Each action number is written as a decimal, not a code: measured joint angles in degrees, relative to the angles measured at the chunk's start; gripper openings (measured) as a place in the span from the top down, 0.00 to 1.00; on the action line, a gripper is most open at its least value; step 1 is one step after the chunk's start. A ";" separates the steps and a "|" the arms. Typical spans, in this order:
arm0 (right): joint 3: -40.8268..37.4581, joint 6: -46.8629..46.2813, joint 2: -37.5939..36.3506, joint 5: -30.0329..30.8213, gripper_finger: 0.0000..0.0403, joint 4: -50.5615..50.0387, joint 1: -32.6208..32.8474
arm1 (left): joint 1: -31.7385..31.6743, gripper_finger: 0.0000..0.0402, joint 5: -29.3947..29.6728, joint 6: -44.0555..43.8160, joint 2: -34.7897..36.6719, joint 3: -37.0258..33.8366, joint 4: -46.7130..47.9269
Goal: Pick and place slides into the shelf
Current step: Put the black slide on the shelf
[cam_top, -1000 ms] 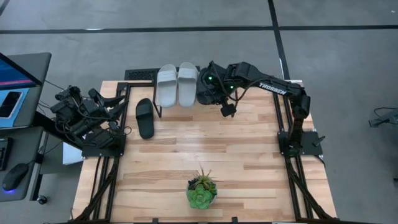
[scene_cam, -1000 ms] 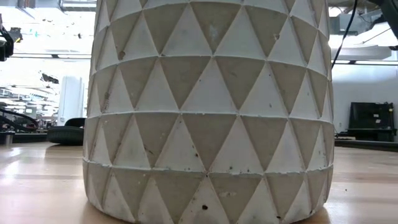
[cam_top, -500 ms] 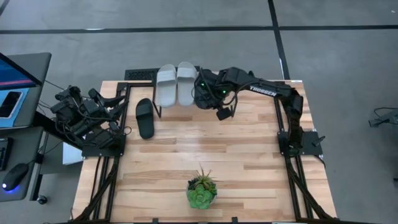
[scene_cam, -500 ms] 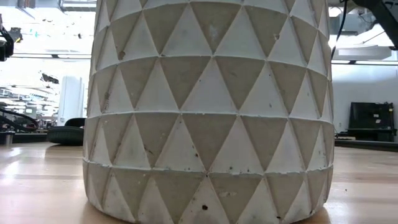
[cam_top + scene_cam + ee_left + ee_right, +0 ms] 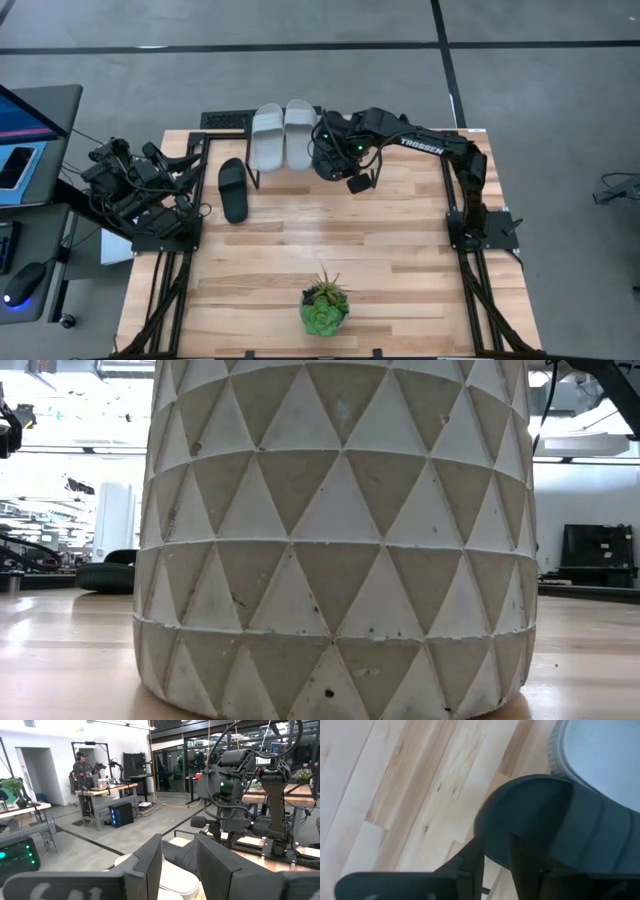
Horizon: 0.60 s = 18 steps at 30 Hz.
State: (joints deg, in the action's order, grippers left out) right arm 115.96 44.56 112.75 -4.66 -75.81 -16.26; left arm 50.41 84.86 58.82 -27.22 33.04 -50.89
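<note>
My right gripper (image 5: 495, 857) (fingers slightly parted around a black slide's (image 5: 545, 820) edge) sits on the shelf (image 5: 262, 180) at twelve o'clock, beside two grey slides (image 5: 283, 135); left gripper (image 5: 177, 865) half-open, empty

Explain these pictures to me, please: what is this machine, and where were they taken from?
It is a table robot with two dark arms. One picture looks down from above, one looks level across the table but sees mostly the plant pot, and a camera rides each wrist. The left arm waits folded at the table's left edge. The right arm reaches to the shelf, over a black slide beside two grey slides; whether it grips it is unclear. A second black slide lies on the table.
</note>
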 joint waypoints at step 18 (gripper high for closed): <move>1.59 0.88 -0.87 8.34 0.75 -3.34 3.15 | 0.00 0.74 0.00 0.27 0.00 0.00 0.09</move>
State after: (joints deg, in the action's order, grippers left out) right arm 117.55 45.43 111.88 3.68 -79.15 -13.11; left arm 50.42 84.86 59.09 -27.22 33.04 -50.81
